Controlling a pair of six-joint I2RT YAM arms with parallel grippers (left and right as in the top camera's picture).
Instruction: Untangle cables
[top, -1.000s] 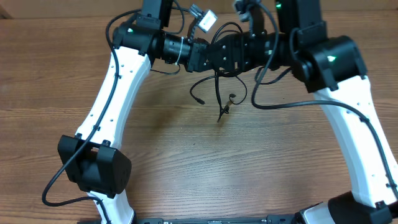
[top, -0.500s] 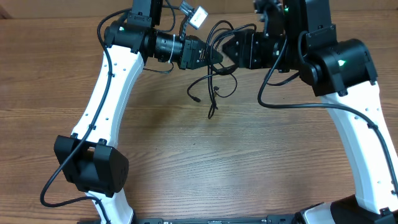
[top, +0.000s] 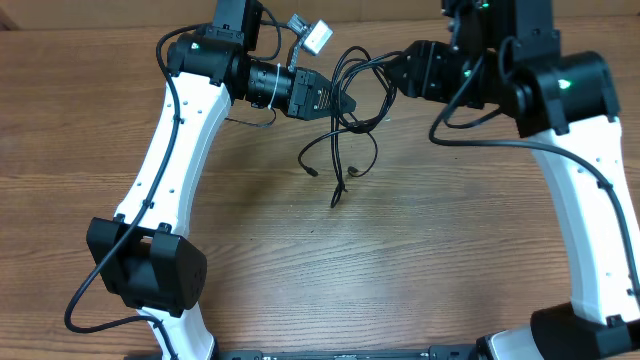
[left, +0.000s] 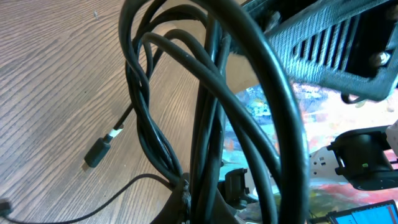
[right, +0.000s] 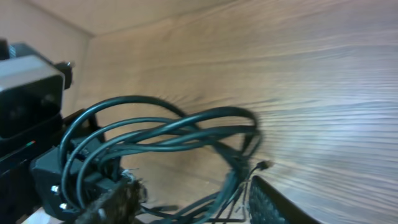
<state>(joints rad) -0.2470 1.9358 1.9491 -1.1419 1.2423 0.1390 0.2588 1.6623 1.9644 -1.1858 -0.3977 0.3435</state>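
overhead view: the cables (top: 348, 122) hang as one tangled bunch of thin black cords from the left gripper (top: 349, 102), which points sideways above the wooden table (top: 420, 250). its jaws are closed tight and the bunch is pinched at their tip. from the left gripper several loops arch up and across to the right gripper (top: 393, 72), which faces the left gripper tip to tip, just beside it. below the left gripper a doubled-over loop and two loose ends trail down, each loose end with a small plug. the loop hangs almost straight beneath the left gripper, and the two ends curl to either side of it. from this view i cannot tell whether the plugs touch the wood.

left wrist view: the cords cross close in front of the lens, twisted round one another. beyond the left gripper one plug end (left: 96, 152), with a pale mark on its cord, lies low against the wood grain.

right wrist view: the loops run from the left gripper's black body at the left edge into the gap between the right gripper's two dark fingers (right: 115, 202) at the bottom edge. those jaws stand partway apart with cords passing between them. the contact is cut off by the frame edge, so i cannot tell whether they press on the cords.
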